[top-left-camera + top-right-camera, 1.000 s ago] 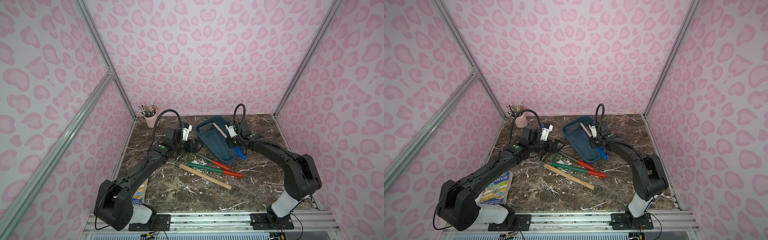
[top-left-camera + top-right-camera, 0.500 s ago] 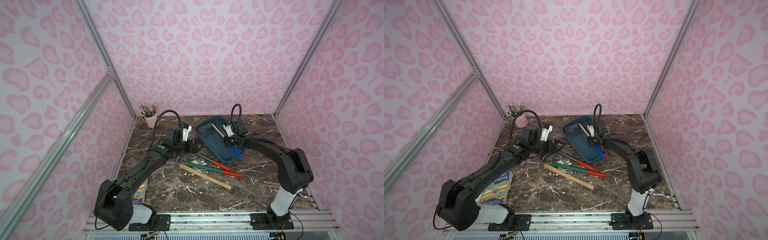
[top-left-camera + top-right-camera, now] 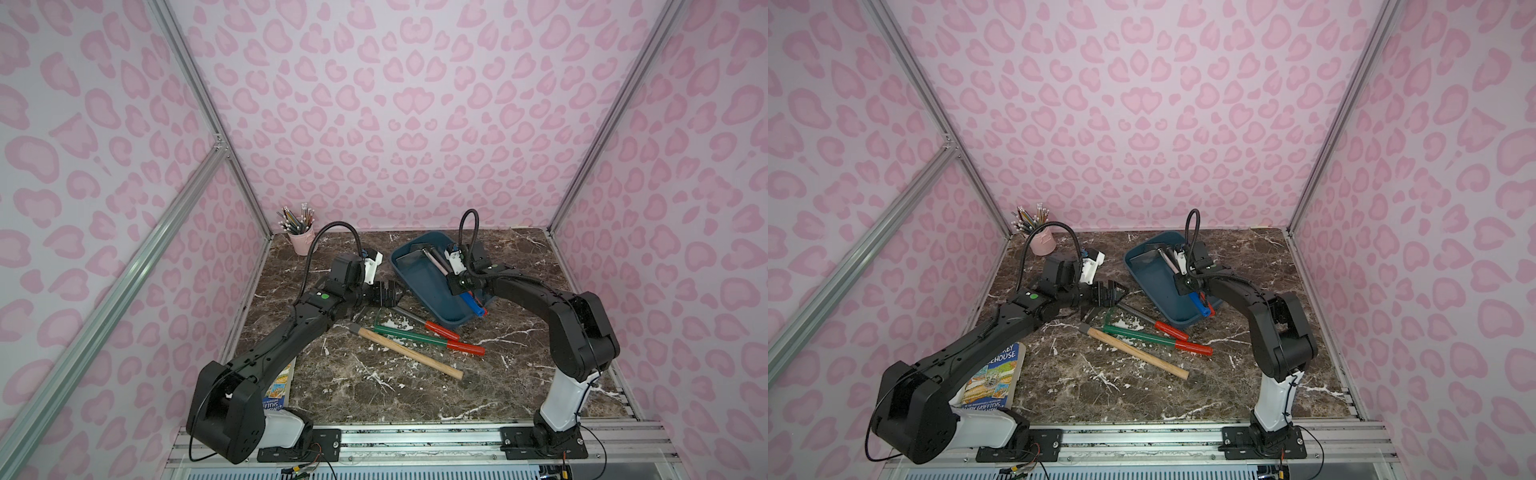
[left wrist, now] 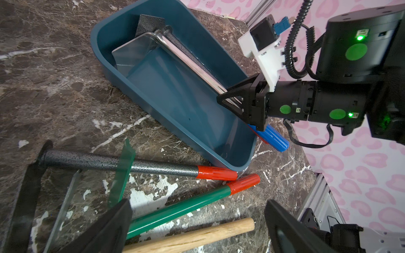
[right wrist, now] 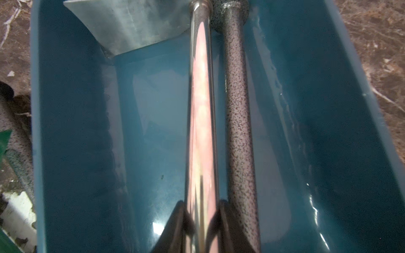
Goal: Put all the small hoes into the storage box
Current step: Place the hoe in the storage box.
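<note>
A tool lies on the table against the near wall of the storage box (image 3: 419,286) (image 3: 1154,286) (image 4: 175,98) (image 5: 87,131). It has a speckled dark grey shaft and a red handle end. My left gripper (image 3: 395,293) (image 3: 1119,293) (image 4: 197,202) hangs open just above its blade end, holding nothing. My right gripper (image 3: 451,277) (image 3: 1177,274) (image 4: 228,99) (image 5: 202,203) is shut on the small hoe, chrome-shafted with a blue handle (image 3: 473,303), low inside the box. Beside it in the box lies another speckled shaft (image 5: 237,109).
A green-shafted tool with a red end (image 3: 415,336) and a wooden-handled hammer (image 3: 409,351) lie side by side just in front of the speckled tool. A pink cup of pencils (image 3: 302,241) stands at the back left corner. A book (image 3: 992,380) lies by the left arm's base.
The right arm has swung slightly to the left, its gripper still shut on the chrome tool in the box. The left arm has not moved.
</note>
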